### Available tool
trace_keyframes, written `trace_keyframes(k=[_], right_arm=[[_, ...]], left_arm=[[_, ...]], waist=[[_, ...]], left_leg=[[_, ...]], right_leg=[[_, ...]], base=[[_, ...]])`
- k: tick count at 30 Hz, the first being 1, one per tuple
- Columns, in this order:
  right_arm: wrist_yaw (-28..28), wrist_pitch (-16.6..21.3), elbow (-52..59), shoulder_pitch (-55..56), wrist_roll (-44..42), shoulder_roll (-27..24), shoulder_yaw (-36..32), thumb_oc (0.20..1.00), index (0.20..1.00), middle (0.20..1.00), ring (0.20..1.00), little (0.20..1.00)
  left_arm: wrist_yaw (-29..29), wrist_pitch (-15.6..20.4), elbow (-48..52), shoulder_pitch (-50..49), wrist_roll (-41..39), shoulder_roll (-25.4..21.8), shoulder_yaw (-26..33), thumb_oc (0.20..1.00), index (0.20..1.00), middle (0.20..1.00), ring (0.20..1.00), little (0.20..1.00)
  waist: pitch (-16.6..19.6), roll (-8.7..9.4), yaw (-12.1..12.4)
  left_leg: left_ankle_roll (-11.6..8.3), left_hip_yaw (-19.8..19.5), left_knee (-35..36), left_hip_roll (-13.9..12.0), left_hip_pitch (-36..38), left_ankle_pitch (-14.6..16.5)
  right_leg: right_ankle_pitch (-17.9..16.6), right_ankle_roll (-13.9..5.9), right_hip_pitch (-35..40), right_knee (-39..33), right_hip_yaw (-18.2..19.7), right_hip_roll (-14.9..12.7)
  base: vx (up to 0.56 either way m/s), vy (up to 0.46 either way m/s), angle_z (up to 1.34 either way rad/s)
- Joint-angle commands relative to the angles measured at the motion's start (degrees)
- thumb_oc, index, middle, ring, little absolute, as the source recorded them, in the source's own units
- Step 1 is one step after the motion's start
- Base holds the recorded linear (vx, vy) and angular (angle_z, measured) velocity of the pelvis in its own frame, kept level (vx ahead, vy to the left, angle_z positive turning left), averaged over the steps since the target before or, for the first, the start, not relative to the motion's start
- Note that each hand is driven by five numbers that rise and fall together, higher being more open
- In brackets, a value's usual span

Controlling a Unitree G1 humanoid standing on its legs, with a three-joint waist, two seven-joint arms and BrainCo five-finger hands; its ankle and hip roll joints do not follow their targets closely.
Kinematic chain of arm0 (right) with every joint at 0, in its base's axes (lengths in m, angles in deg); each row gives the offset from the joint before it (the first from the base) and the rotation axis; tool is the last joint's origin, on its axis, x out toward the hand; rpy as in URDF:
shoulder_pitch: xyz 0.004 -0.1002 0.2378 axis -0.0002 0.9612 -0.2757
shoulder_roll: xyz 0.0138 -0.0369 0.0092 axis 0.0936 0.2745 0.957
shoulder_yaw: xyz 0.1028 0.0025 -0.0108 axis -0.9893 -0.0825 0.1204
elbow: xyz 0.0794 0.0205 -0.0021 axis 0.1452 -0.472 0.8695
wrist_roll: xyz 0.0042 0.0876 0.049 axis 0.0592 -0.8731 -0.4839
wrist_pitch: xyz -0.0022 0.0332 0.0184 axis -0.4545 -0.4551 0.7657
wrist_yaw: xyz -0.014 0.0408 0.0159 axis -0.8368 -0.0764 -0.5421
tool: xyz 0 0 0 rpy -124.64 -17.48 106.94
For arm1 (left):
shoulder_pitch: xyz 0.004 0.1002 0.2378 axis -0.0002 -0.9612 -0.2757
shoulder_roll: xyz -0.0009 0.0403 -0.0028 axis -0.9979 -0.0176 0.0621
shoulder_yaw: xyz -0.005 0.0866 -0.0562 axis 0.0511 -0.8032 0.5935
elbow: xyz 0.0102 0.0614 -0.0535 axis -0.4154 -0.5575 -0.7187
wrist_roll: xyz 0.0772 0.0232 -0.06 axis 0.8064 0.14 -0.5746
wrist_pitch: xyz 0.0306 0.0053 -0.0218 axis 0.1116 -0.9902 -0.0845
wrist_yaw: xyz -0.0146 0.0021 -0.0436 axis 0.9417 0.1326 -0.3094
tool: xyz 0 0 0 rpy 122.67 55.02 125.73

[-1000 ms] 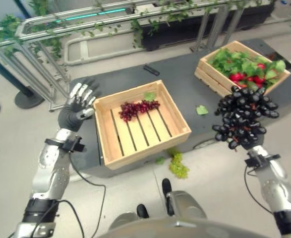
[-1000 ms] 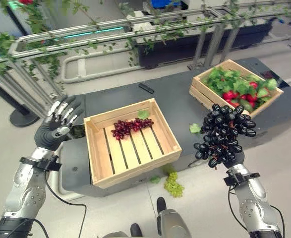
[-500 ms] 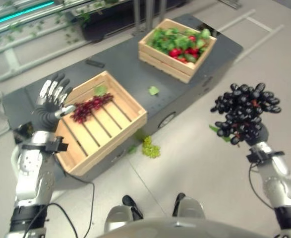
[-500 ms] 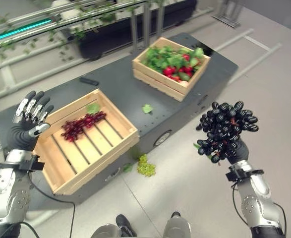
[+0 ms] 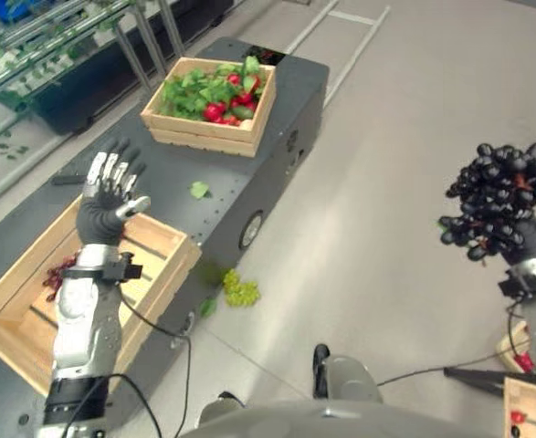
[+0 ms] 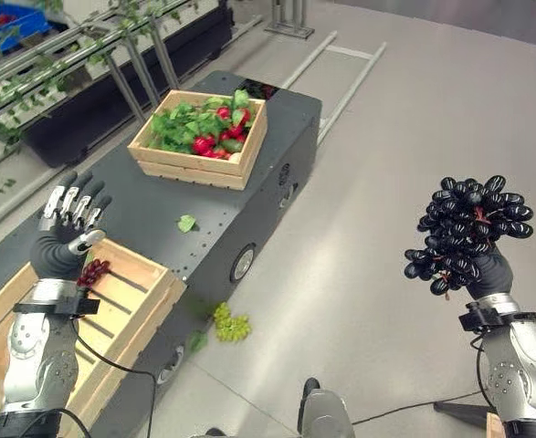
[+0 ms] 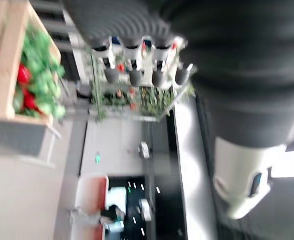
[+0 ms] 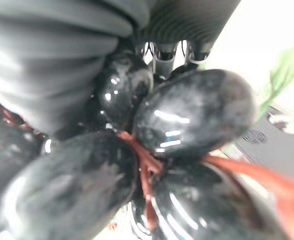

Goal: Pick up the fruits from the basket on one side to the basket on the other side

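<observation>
One bunch of black grapes (image 6: 467, 234) is held aloft in the right hand (image 6: 488, 271), whose fingers are curled round its underside; in the right wrist view the berries press directly against the dark ribbed cover. The bunch hangs over bare floor (image 6: 377, 137), well apart from both crates on the dark platform (image 6: 277, 137).

Step in hand, as judged: carriage of the bunch toward the receiving basket. A corner of what may be another wooden crate (image 5: 528, 406) is seen at the lower right of the left eye view, too little of it showing to be sure. The grip is best kept firm but not crushing, the bunch kept upright so no berry is shed, and release made low over the slats.

Materials and shapes:
- Black grapes: glossy, oval, tightly clustered on reddish-brown stems.
- Near crate (image 6: 121, 301): pale slatted wood, shallow, holding a small bunch of red grapes (image 6: 92, 271).
- Far crate (image 6: 204, 169): same pale wood, filled with green leaves and red fruit.
- Green grapes (image 6: 229, 324): small loose bunch lying on the floor just beside the platform.
- Loose green leaf (image 6: 187, 223): flat on the platform between the crates.

Left hand (image 6: 65, 233): raised above the near crate, fingers spread straight, nothing held.
</observation>
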State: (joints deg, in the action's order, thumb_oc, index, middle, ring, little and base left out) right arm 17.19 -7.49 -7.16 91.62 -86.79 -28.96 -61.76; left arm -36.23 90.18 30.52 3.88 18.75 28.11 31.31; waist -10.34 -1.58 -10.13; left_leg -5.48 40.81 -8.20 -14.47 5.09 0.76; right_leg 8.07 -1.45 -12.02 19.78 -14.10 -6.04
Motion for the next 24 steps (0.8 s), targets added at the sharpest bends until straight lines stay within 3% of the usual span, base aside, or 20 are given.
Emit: trace_keyframes(k=[1, 3, 4, 5, 6, 7, 8, 9, 10, 11, 12, 13, 15, 16, 17, 20, 24], right_arm=[[-1.35, 6.47, 4.96, -4.62, -3.56, -1.44, -3.96, 0.2, 0.2, 0.2, 0.2, 0.2], [-1.14, 6.41, 5.6, -4.55, -3.73, -1.68, -3.64, 0.2, 0.2, 0.2, 0.2, 0.2], [-1.3, 6.59, 6.01, -4.69, -3.69, -1.79, -3.49, 0.2, 0.2, 0.2, 0.2, 0.2], [-1.59, 6.65, 5.87, -4.84, -3.46, -1.94, -3.05, 0.2, 0.2, 0.2, 0.2, 0.2], [-1.61, 6.67, 5.85, -4.88, -3.43, -1.91, -3.01, 0.2, 0.2, 0.2, 0.2, 0.2], [-2.59, 6.51, 5.55, -5.93, -2.2, -1.96, -1.08, 0.2, 0.2, 0.2, 0.2, 0.2], [-2.65, 6.51, 5.53, -6.02, -2.14, -1.93, -1.02, 0.2, 0.2, 0.2, 0.2, 0.2], [-2.52, 6.31, 5.32, -5.89, -1.86, -1.3, -0.32, 0.2, 0.2, 0.2, 0.2, 0.2], [-2.52, 6.31, 5.32, -5.89, -1.86, -1.3, -0.32, 0.2, 0.2, 0.2, 0.2, 0.2], [-2.36, 6.55, 4.95, -5.46, -1.88, -1.25, -0.69, 0.2, 0.2, 0.2, 0.2, 0.2], [-2.93, 6.88, 4.59, -5.53, -1.22, -1.3, -0.27, 0.2, 0.2, 0.2, 0.2, 0.2], [-2.97, 6.9, 4.58, -5.59, -1.18, -1.28, -0.27, 0.2, 0.2, 0.2, 0.2, 0.2], [-3.05, 7.2, 4.31, -6.89, -0.3, -1.42, 1.66, 0.2, 0.2, 0.2, 0.2, 0.2], [-3.62, 7.13, 3.87, -7.28, -0.02, -0.65, 2.44, 0.2, 0.2, 0.2, 0.2, 0.2], [-3.67, 7.13, 3.88, -7.31, 0.02, -0.61, 2.52, 0.2, 0.2, 0.2, 0.2, 0.2], [-3.38, 6.17, 4.15, -8.16, 1.18, 1.21, 3.74, 0.2, 0.2, 0.2, 0.2, 0.2], [-3.22, 5.82, 4.32, -7.51, 1.95, 1.58, 3.37, 0.2, 0.2, 0.2, 0.2, 0.2]], left_arm=[[1.3, 3.83, 2.76, 1.77, 1.7, -1.02, 0.26, 1.0, 1.0, 1.0, 1.0, 1.0], [1.71, 4.0, 2.21, 2.17, 1.98, -1.11, 0.08, 1.0, 1.0, 1.0, 1.0, 1.0], [2.27, 4.2, 2.02, 2.33, 2.09, -1.11, 0.1, 1.0, 1.0, 1.0, 1.0, 1.0], [2.76, 4.21, 2.01, 2.16, 2.12, -0.89, 0.06, 1.0, 1.0, 1.0, 1.0, 1.0], [2.79, 4.21, 2.02, 2.16, 2.14, -0.92, 0.06, 1.0, 1.0, 1.0, 1.0, 1.0], [4.68, 4.49, 2.11, 1.56, 3.44, -0.29, 0.09, 1.0, 1.0, 1.0, 1.0, 1.0], [4.79, 4.47, 2.15, 1.57, 3.54, -0.3, 0.09, 1.0, 1.0, 1.0, 1.0, 1.0], [5.03, 4.34, 1.79, 1.3, 3.59, 0.03, 0.62, 1.0, 1.0, 1.0, 1.0, 1.0], [5.03, 4.34, 1.79, 1.3, 3.59, 0.03, 0.62, 1.0, 1.0, 1.0, 1.0, 1.0], [4.59, 4.43, 1.9, 0.63, 3.78, -0.59, 0.87, 1.0, 1.0, 1.0, 1.0, 1.0], [5.07, 4.65, 1.66, 0.66, 4.32, -0.93, 0.73, 1.0, 1.0, 1.0, 1.0, 1.0], [5.11, 4.67, 1.62, 0.74, 4.36, -0.94, 0.7, 1.0, 1.0, 1.0, 1.0, 1.0], [5.79, 4.94, 1.82, 0.35, 4.96, -1.13, 0.76, 1.0, 1.0, 1.0, 1.0, 1.0], [6.32, 5.14, 1.49, 0.1, 5.47, -1.15, 1.19, 1.0, 1.0, 1.0, 1.0, 1.0], [6.35, 5.17, 1.46, 0.07, 5.51, -1.17, 1.21, 1.0, 1.0, 1.0, 1.0, 1.0], [6.01, 5.62, 1.33, -0.38, 5.17, -0.97, 2.02, 1.0, 1.0, 1.0, 1.0, 1.0], [5.52, 5.83, 2.06, -1.29, 5.64, -1.53, 2.78, 1.0, 1.0, 1.0, 1.0, 1.0]], waist=[[-0.62, 3.4, 0.06], [-1.27, 3.98, 0.55], [-1.91, 4.63, 0.86], [-2.06, 5.35, 1.37], [-2.07, 5.27, 1.32], [-2.13, 6.18, 3.38], [-1.9, 6.32, 3.32], [-1.41, 6.77, 4.02], [-1.41, 6.77, 4.02], [-1.24, 6.77, 4.41], [-1.5, 6.6, 5.32], [-1.33, 6.64, 5.3], [-1.99, 6.46, 7.73], [-1.93, 5.96, 7.85], [-1.96, 6.04, 7.94], [0.04, 5.98, 7.4], [1.95, 5.5, 6.78]], left_leg=[[-5.59, -2.43, -11.24, -6.01, -3.06, -4.4], [-7.45, -6.88, -18.51, -8.71, -4.38, -8.67], [-6.24, -8.52, -22.39, -9.83, -5.39, -10.55], [-5.5, -11.1, -24.94, -9.08, -6.39, -10.17], [-5.53, -11.27, -25.3, -9.29, -6.62, -10.02], [-2.81, -19.25, -26.39, -1.86, -10.77, -5.02], [-2.47, -19.06, -26.17, -1.6, -10.98, -5.17], [-0.44, -20.47, -22.41, 1.11, -14.65, -1.95], [-0.44, -20.47, -22.41, 1.11, -14.65, -1.95], [-0.11, -20.8, -16.95, -0.19, -16.28, -2.9], [-0.18, -23.74, -12.78, 1.21, -18.63, -4.7], [-0.12, -23.67, -12.12, 1.33, -18.68, -5.34], [-0.4, -34.36, -6.94, 6.46, -21.21, -7.49], [-0.54, -36.57, -5.16, 8.04, -21.06, -8.57], [-0.5, -36.41, -5.17, 8.04, -20.95, -8.46], [1.21, -35.13, -4.23, 10.79, -16.43, -3.56], [2.19, -31.88, -2.55, 11.21, -14.07, -1.81]], right_leg=[[0.38, -2.29, 10.13, -9.72, 0.9, 1.58], [1.17, 0.17, 12.94, -11.56, 3.46, 4.52], [-0.3, 1.81, 13.48, -12.77, 4.56, 5.78], [-0.57, 2.44, 13.81, -13.11, 6.07, 5.95], [-0.56, 2.47, 13.79, -13.13, 6.02, 6.08], [-1.05, 2.69, 14.16, -13.45, 9.48, 6.44], [-1.24, 2.58, 13.87, -13.55, 9.5, 6.19], [-1.12, 1.56, 15.7, -13.96, 11.17, 6.59], [-1.12, 1.56, 15.7, -13.96, 11.17, 6.59], [-0.54, 0.97, 16.11, -13.23, 12.17, 6.71], [-0.39, 0.69, 16.45, -12.94, 13.23, 7.02], [-0.68, 0.74, 16.14, -13.02, 13.22, 7.0], [-0.12, 0.28, 17.37, -12.57, 16.9, 8.01], [0.19, 0.27, 17.51, -11.96, 18.46, 9.09], [0.29, 0.24, 17.52, -11.86, 18.61, 9.04], [1.8, -1.38, 18.18, -11.42, 21.66, 8.13], [1.14, -2.87, 17.77, -11.38, 23.02, 6.87]], base=[[0.14, -0.344, -0.39], [0.11, -0.429, -0.75], [-0.02, -0.323, -0.88], [-0.06, -0.2, -0.81], [-0.01, -0.12, -0.95], [-0.01, -0.053, -0.93], [0.13, -0.106, -1.37], [0.13, -0.044, -1.09], [0.27, -0.002, -1.14], [0.21, 0.091, -0.73], [0.2, 0.086, -0.67], [0.15, 0.055, -1.04], [0.21, 0.068, -1.14], [0.17, 0.064, -0.95], [0.14, 0.07, -0.99], [0.23, 0.244, -0.95], [0.16, 0.196, -0.92]])
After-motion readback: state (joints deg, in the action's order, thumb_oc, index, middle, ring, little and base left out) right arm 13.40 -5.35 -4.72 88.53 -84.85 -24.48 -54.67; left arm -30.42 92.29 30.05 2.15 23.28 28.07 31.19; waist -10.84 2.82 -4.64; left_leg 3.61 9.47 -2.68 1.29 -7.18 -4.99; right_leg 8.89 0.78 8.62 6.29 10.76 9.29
